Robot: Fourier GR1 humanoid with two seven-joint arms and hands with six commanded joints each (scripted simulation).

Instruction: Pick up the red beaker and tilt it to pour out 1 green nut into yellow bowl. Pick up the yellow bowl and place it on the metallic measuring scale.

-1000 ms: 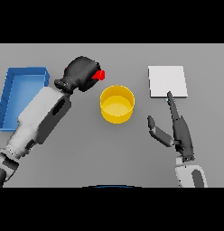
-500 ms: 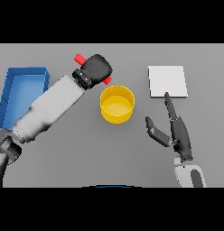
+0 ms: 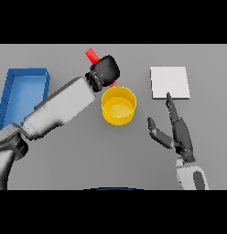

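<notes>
My left hand is shut on the red beaker, which sticks out up and to the left of the fist; a red sliver also shows under the hand. The hand hovers just above and left of the yellow bowl, which stands mid-table. I cannot see a green nut. The metallic measuring scale, a pale square plate, lies at the right back. My right hand rests open on the table right of the bowl, fingers pointing toward the scale.
A blue tray lies at the table's left side, beside my left forearm.
My left hand has carried the beaker rightward to the bowl's far-left rim and turned it, so the beaker now points up-left. The right hand barely moved.
</notes>
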